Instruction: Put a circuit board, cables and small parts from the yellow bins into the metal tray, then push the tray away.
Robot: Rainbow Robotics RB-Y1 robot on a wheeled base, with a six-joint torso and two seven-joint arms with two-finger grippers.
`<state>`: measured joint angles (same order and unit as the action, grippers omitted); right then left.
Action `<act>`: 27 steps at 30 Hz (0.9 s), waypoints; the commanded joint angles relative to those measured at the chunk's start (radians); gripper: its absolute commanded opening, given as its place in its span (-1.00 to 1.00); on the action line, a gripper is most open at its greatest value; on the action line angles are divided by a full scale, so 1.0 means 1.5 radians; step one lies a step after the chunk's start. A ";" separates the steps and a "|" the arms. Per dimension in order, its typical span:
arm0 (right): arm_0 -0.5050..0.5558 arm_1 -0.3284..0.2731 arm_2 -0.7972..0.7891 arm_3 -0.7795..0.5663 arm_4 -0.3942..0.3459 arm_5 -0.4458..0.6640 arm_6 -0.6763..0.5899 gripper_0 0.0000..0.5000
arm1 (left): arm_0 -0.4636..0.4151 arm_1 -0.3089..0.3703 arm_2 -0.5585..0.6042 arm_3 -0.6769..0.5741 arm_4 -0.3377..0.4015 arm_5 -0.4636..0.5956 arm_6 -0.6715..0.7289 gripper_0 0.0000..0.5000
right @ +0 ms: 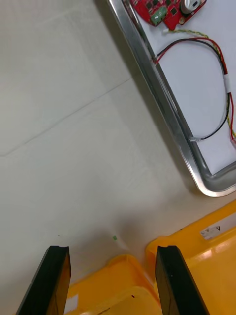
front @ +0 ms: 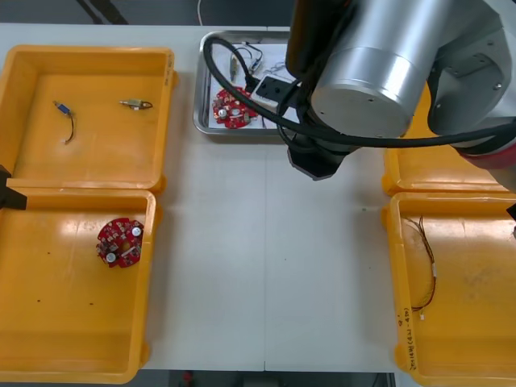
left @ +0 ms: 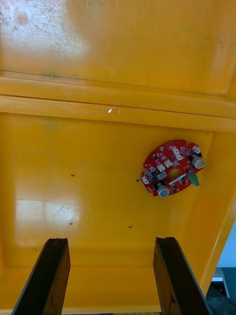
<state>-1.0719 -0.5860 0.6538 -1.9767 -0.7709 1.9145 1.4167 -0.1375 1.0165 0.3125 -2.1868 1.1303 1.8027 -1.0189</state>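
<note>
We hold our right hand point(right: 113, 252) spread wide and empty over the bench point(right: 73, 147) beside the metal tray point(right: 162, 96), where a circuit board point(front: 231, 109) and cable point(right: 219, 54) lie, while our left hand point(left: 110, 243) gapes above another board point(left: 172, 169) in a yellow bin point(left: 73, 197).

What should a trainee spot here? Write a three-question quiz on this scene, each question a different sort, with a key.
1. True or false: the metal tray holds a round red circuit board.
2. What lies in the right near yellow bin? A: a red and yellow cable. B: a circuit board. C: a small metal part.
3. Fill in: the left jaws, over the left near yellow bin, and the right jaws, over the table beside the tray, both stand ____.

Key: 1 true; 2 A; 3 open.
</note>
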 commanded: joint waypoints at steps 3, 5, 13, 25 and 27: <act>0.074 -0.046 -0.103 -0.098 -0.037 0.004 -0.105 1.00 | 0.011 0.031 0.021 -0.015 0.005 -0.006 -0.053 1.00; 0.094 -0.060 -0.124 -0.114 -0.057 0.004 -0.128 1.00 | 0.011 0.031 0.021 -0.015 0.005 -0.006 -0.053 1.00; 0.175 -0.123 -0.235 -0.171 -0.146 0.004 -0.226 1.00 | 0.011 0.031 0.021 -0.015 0.005 -0.006 -0.053 1.00; 0.302 -0.192 -0.425 -0.235 -0.216 0.004 -0.290 1.00 | 0.011 0.031 0.021 -0.015 0.005 -0.006 -0.053 1.00; 0.329 -0.198 -0.456 -0.239 -0.217 0.004 -0.290 1.00 | 0.011 0.031 0.021 -0.015 0.005 -0.006 -0.053 1.00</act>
<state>-0.6473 -0.8334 0.0618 -2.2952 -1.0873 1.9167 0.9976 -0.1368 1.0175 0.3125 -2.1874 1.1306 1.8024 -1.0189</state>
